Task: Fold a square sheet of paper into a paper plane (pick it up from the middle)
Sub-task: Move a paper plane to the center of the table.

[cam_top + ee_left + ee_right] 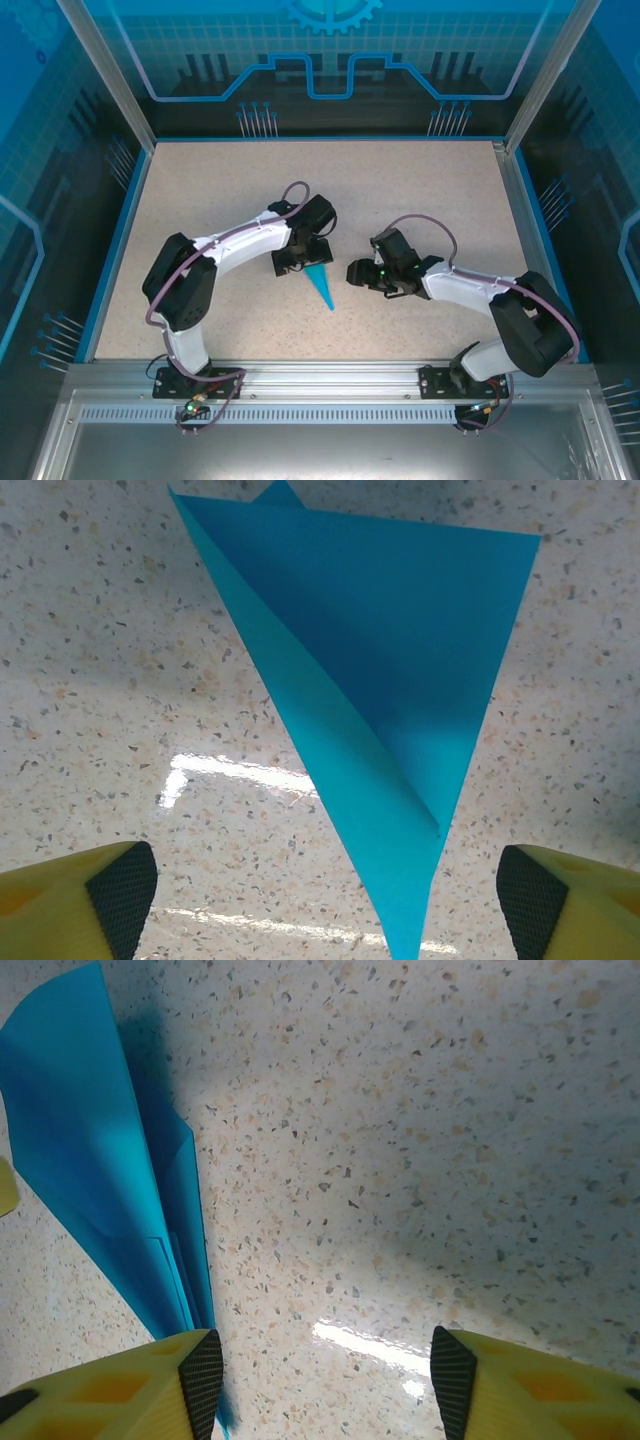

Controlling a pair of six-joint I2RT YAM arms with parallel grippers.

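On the speckled table (430,200), the left gripper (298,262) hangs with jaws spread over the 12 o'clock end of the paper plane (322,288). The right gripper (362,272), also spread, sits at its 3 o'clock, probably bracketing it for another crease. The plane lies partly unfolded and unheld, pointing toward 6.

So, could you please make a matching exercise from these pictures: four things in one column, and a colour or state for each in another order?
Things:
1. paper plane
2. left gripper
3. right gripper
4. table

Colour or state:
a. open, plane off to one side
b. speckled beige
c. cyan-blue
d. open, astride the plane

Pairs: 1-c, 2-d, 3-a, 4-b
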